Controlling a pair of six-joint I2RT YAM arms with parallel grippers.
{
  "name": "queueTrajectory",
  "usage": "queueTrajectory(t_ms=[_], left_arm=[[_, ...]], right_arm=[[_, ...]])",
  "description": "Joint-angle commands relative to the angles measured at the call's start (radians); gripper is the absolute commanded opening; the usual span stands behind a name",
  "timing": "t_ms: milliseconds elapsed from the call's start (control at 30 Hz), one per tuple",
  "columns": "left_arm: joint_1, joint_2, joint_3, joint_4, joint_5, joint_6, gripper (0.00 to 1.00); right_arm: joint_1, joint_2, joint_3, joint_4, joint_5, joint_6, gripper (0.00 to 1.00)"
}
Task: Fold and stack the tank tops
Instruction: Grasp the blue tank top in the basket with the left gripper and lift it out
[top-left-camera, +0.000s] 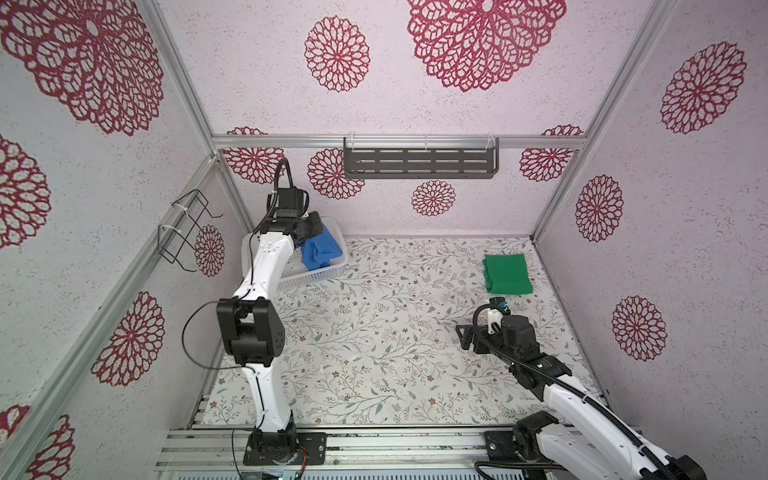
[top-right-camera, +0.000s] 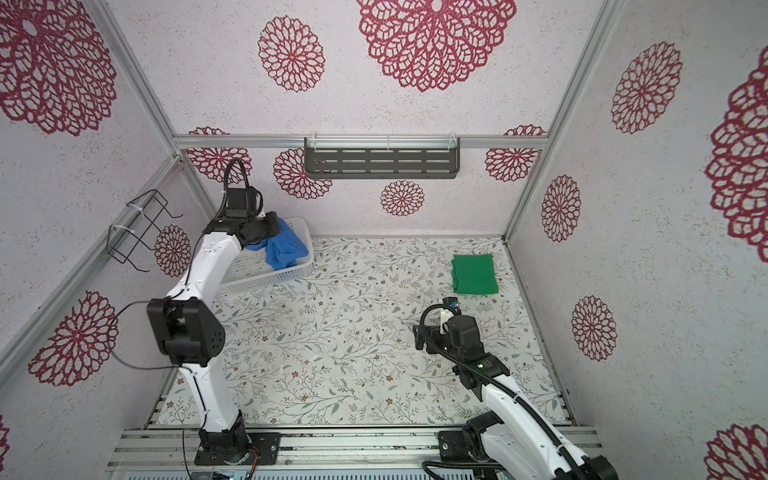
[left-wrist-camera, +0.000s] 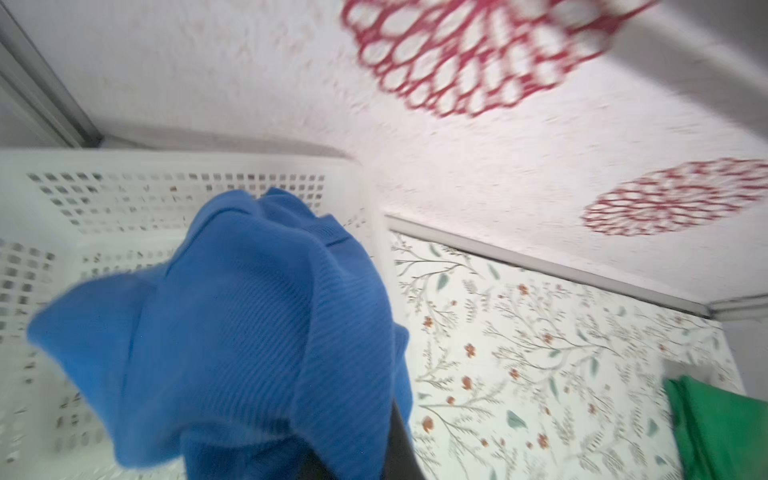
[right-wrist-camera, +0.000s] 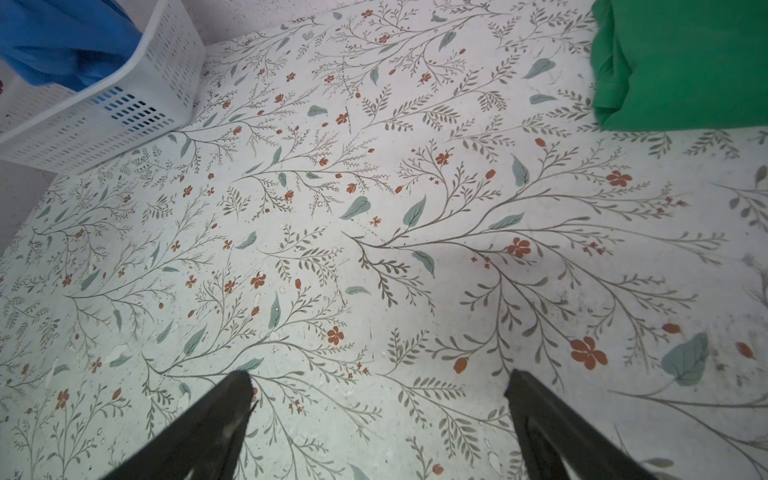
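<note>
Fetching the blue top: grip made at the basket.
Left fingers (top-left-camera: 316, 235) pinch the blue top (left-wrist-camera: 249, 332), bunched over the basket (top-left-camera: 316, 276). Right fingers (right-wrist-camera: 380, 374) are spread, empty, above the worktop (top-left-camera: 374, 332). The green top (top-left-camera: 507, 274) lies folded, well apart from the basket. Next, I'd judge: lift clear and spread flat. Cloth hides the pinch.

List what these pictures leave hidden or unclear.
- Left gripper fingertips: buried in the blue tank top in the top and left wrist views.
- Basket floor: left arm and blue cloth cover it in both top views; blurred in left wrist view.
- Green tank top layers: too small in top views, cut off by wrist-view edges.
</note>
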Motion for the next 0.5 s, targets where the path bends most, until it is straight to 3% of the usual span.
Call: queueTrajectory(t_ms=[0,233,367,467], left_arm=[[-0.104,-0.192,-0.062,0.047,-0.047,0.073,0.00],[-0.320,-0.462,-0.231,0.045,-0.057,0.063,0.00],[-0.387,-0.539,-0.397,0.142,0.095,-0.046,0.00],[-0.414,-0.517,-0.517,0.239,0.206,-0.124,0.00]], right_arm=[[0.003,-0.014,0.046,0.007,0.043,-0.010,0.99],[0.003,0.015,0.058,0.055,0.040,-0.030,0.99],[0.003,0.043,0.098,0.028,0.133,-0.007,0.99],[-0.006,0.045,0.119,-0.017,0.238,0.030,0.99]])
